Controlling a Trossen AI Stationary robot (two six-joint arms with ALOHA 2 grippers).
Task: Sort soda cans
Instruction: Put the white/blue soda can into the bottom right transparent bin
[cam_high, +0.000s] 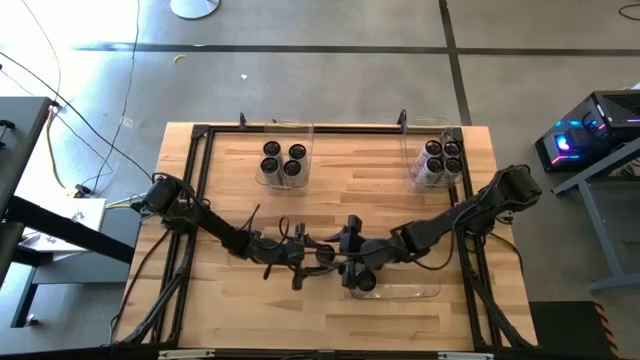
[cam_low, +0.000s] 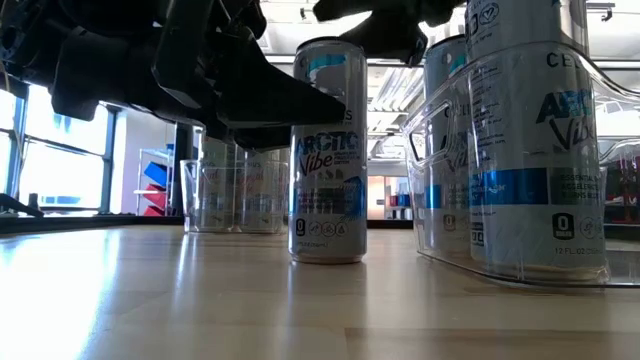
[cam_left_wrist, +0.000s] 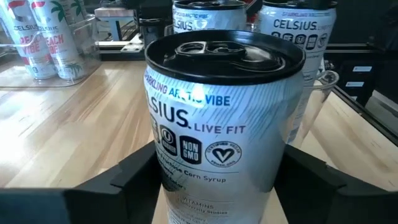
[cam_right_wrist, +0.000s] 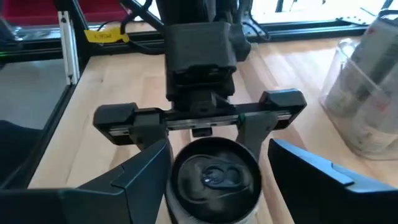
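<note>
From above, both arms partly hide the can between them; the left claw (cam_high: 325, 252) and right claw (cam_high: 352, 268) overlap there. Low view: the near bin (cam_low: 520, 160) is cut off at three o'clock. Left wrist view: the can's (cam_left_wrist: 221, 118) base is cropped

Both arms extended inward, grippers meeting at the can near the desk's front centre.

Left gripper (cam_high: 318, 256) reaches in from the left side of the can (cam_high: 361, 279), fingers (cam_left_wrist: 134, 177) spread on either side of it, contact not determinable. Right gripper (cam_high: 352, 262) reaches in from the right, facing the left gripper across the same can, fingers (cam_right_wrist: 149, 165) apart and flanking its top. Both arms sit low, elbows bent outward toward the desk's side rails.
</note>
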